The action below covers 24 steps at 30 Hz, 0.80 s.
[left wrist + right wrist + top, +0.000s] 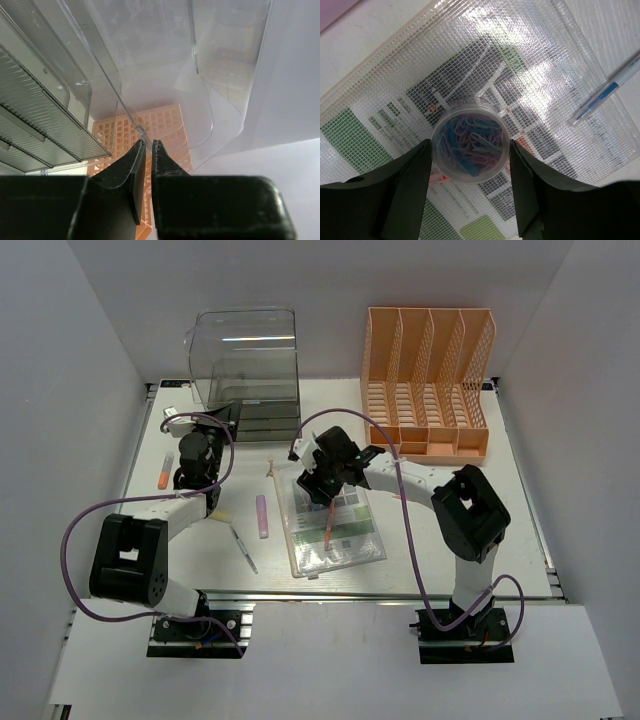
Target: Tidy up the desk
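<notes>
Straddling the paper-clip tub between right fingers, cannot tell if clamped, mesh pouch beneath, with left fingers clenched on the lid edge of the clear drawer box ahead.

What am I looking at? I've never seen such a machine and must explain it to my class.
Two robot arms are bolted to a white desk. One picture looks down from above; the others come from a camera on each wrist. On the desk: a clear drawer box, an orange file rack, a mesh pouch, loose pens. The right claw straddles a tub of paper clips on the pouch; whether it grips yet is unclear. The left claw, nearly closed, grips the lid edge of the drawer box.
</notes>
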Available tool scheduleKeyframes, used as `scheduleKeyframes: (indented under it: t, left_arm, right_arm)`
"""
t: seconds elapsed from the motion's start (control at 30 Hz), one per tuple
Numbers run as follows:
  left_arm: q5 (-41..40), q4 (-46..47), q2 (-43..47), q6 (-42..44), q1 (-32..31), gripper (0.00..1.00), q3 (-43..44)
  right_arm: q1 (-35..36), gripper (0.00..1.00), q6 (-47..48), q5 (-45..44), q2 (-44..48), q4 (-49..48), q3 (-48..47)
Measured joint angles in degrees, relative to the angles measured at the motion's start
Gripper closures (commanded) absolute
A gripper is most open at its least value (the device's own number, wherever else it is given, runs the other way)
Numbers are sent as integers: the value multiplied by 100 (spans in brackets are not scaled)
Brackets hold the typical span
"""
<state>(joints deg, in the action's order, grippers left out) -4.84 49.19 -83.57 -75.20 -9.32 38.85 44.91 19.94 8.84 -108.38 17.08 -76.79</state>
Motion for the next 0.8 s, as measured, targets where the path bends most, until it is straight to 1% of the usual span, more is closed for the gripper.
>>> scheduleKeyframes:
  t: [0.07, 0.1, 0.17, 0.2, 0.27, 0.33, 0.4, 0.43, 0.47, 0.5, 0.53, 0.67, 0.73, 0.8]
  left_arm:
    - [0, -9, 13, 15, 0, 100, 0]
    - [0, -11, 15, 17, 0, 100, 0]
    - [0, -11, 17, 20, 0, 100, 0]
    - [0, -11, 17, 17, 0, 100, 0]
    - [0, -13, 17, 17, 0, 100, 0]
    - [0, -13, 17, 17, 0, 100, 2]
    - [0, -31, 17, 20, 0, 100, 4]
    - [0, -42, 17, 20, 0, 100, 11]
    - [0, -50, 20, 20, 0, 100, 15]
    - [2, -70, 22, 20, 0, 100, 24]
    - [2, -85, 22, 22, 0, 100, 33]
    - [9, -118, 24, 22, 0, 100, 35]
    - [9, -125, 24, 22, 0, 100, 37]
    - [9, -164, 42, 22, 0, 100, 48]
  right_arm:
    - [0, 51, 15, -4, 0, 0, -4]
    - [2, 57, 26, 4, 0, 2, -4]
    - [2, 62, 66, 26, 0, 42, -24]
    - [2, 68, 90, 50, -7, 85, -46]
    - [2, 73, 160, 116, -24, 201, -105]
    - [2, 75, 223, 205, -35, 310, -168]
    - [9, 81, 323, 273, -37, 428, -236]
    - [11, 84, 382, 293, -37, 492, -286]
    - [17, 92, 470, 304, -37, 564, -348]
    - [24, 95, 566, 310, -37, 651, -435]
    - [28, 97, 660, 302, -37, 723, -529]
    - [83, 98, 1276, 111, -63, 1045, -1176]
    - [133, 98, 1685, -66, -59, 1014, -1469]
    - [201, 98, 2079, -278, -9, 826, -1541]
